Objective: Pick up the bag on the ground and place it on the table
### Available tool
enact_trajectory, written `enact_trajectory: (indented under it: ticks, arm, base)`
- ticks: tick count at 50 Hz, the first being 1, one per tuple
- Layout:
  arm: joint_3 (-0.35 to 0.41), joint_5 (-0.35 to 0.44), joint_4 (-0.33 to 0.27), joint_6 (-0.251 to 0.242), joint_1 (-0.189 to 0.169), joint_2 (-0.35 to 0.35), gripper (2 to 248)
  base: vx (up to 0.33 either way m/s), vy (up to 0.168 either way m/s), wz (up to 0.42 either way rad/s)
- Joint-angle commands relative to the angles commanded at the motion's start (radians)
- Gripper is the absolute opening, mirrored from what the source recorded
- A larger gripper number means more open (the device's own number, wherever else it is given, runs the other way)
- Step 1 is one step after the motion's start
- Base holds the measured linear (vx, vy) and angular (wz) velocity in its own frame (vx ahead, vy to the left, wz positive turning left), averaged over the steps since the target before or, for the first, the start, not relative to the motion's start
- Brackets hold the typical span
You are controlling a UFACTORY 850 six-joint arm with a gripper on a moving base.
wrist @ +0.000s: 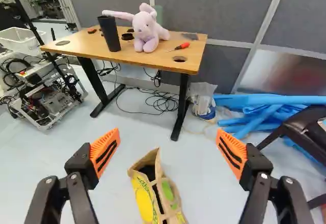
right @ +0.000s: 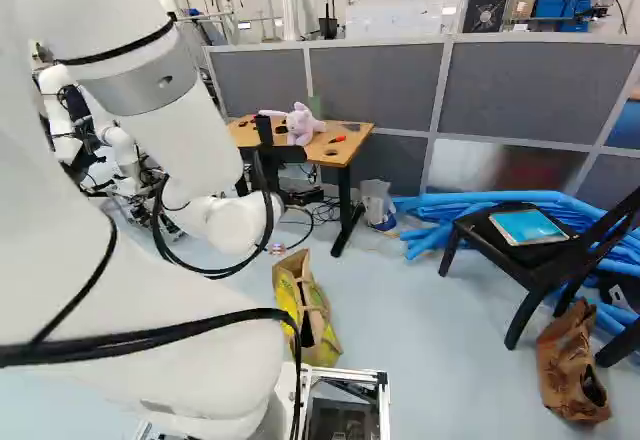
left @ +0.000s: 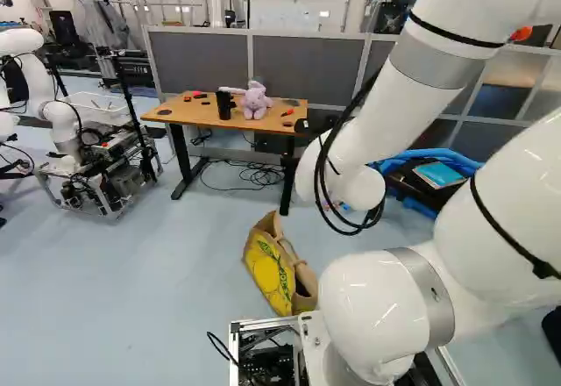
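Right, my jaws are spread wide, one orange pad (wrist: 105, 152) out on each side, the two well apart. Looking along them, I've got the bag (wrist: 153, 183) down on the floor (left: 114, 289), ahead of the jaws and lined up with the gap. It's standing up with its mouth open, tan with a yellow patch on its side, handles slack over the top. In both base views it sits just ahead of my base, on the near side of the desk (wrist: 86, 47).

Up on that desk there's a pale pink plush toy (wrist: 146, 30), a black cup (wrist: 109, 33) just beside it, and a screwdriver (wrist: 181, 46) with a red handle closer to one end. Cables (wrist: 163, 102) are tangled on the floor underneath, and a clear plastic sack (wrist: 202, 95) stands by one of the legs.

Over at the right of the right base view, a dark chair (right: 520, 270) carries a turquoise book (right: 528, 226), blue tubes (right: 490, 200) are heaped behind it, and a brown paper bag (right: 570, 365) is on the floor near its legs. Swing over to the left of the left base view and there's another robot (left: 57, 123) on its wheeled frame, a white basket (left: 96, 103) beside it. Grey partitions (right: 540, 90) run along behind the desk.
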Motion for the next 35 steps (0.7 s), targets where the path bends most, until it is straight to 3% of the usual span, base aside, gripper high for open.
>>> enact_trajectory:
  ticks: [35]
  arm:
    - [-0.191,-0.149,0.0,0.0,0.063,-0.198,247]
  base:
    - [0.0,0.0,0.0]
